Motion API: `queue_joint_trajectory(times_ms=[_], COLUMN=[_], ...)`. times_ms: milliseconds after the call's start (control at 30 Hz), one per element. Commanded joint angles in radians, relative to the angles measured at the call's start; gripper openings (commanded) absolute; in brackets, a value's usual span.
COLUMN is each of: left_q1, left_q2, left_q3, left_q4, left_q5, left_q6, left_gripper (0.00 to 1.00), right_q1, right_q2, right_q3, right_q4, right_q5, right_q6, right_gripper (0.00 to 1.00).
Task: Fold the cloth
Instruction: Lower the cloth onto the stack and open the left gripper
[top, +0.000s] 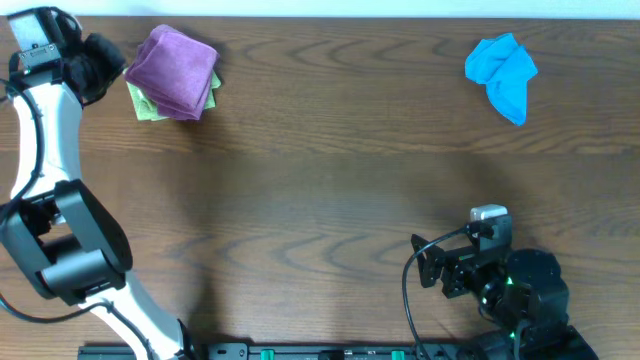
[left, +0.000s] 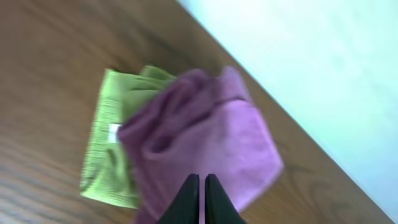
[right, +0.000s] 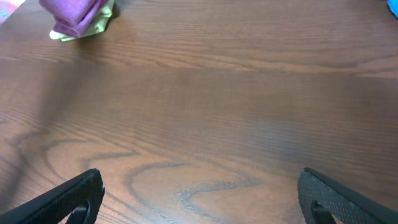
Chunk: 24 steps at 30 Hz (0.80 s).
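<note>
Upper left: folded purple cloth (top: 172, 68) lying on green cloth (top: 143, 106); left gripper (left: 202, 182) just beside it, fingers together. Upper right: crumpled blue cloth (top: 503, 72). Lower right: right gripper (right: 200, 183), fingers wide apart.

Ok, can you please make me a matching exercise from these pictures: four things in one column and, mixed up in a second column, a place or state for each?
Column 1
1. purple cloth
2. green cloth
3. blue cloth
4. right jaws

Column 2
a. crumpled, alone at the far right of the table
b. wide open
c. lying on top of another cloth
d. mostly covered, only its edges showing

Pairs: 1-c, 2-d, 3-a, 4-b
</note>
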Motion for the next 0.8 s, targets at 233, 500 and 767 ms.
queue_joint_trajectory(times_ms=[233,500,767], left_q1=[-0.129,-0.153,-0.153], left_q2=[0.055,0.164,0.261], left_q3=[0.022,0.022,0.022], left_q4=[0.097,0.174,0.269], left_q5=[-0.101,-0.148,-0.179], left_q6=[-0.008,-0.011,-0.027], left_gripper=[0.06,0.06,0.06], right_q1=[-0.006,-0.006,-0.006], right_q2=[-0.005,-0.005,-0.005], right_q3=[-0.006,-0.006,-0.006], right_q4=[-0.001,-0.001,-0.001], right_q5=[0.0,0.0,0.0], right_q6=[0.013,0.013,0.013], right_gripper=[0.99,0.99,0.99])
